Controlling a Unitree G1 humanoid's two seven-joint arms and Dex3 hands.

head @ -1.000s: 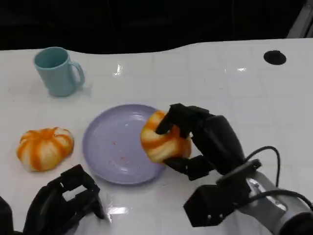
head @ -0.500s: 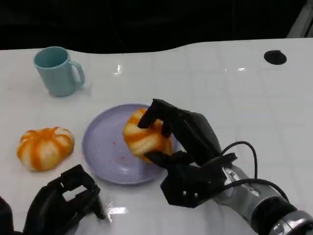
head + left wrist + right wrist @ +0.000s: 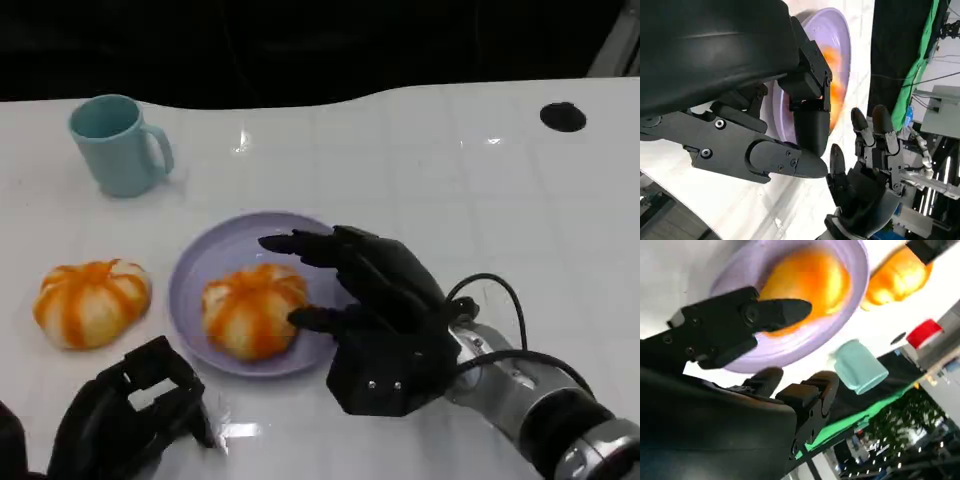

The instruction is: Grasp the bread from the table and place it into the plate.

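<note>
Bread (image 3: pixel 252 310) now lies in the plate (image 3: pixel 205 262) at the frame's lower centre, set down from my right hand (image 3: pixel 375 305) a moment ago. That hand's fingers are spread, holding nothing, so the placing looks done.

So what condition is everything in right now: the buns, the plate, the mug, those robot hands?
Bread on plate: lying in the plate, released.
Plate: flat on the table, holding that bread.
Second bread: on the table beside the plate, untouched.
Mug: upright, apart from everything.
Right robot hand: fingers spread, holding nothing, beside the bread.
Left robot hand: fingers curled, holding nothing.
</note>
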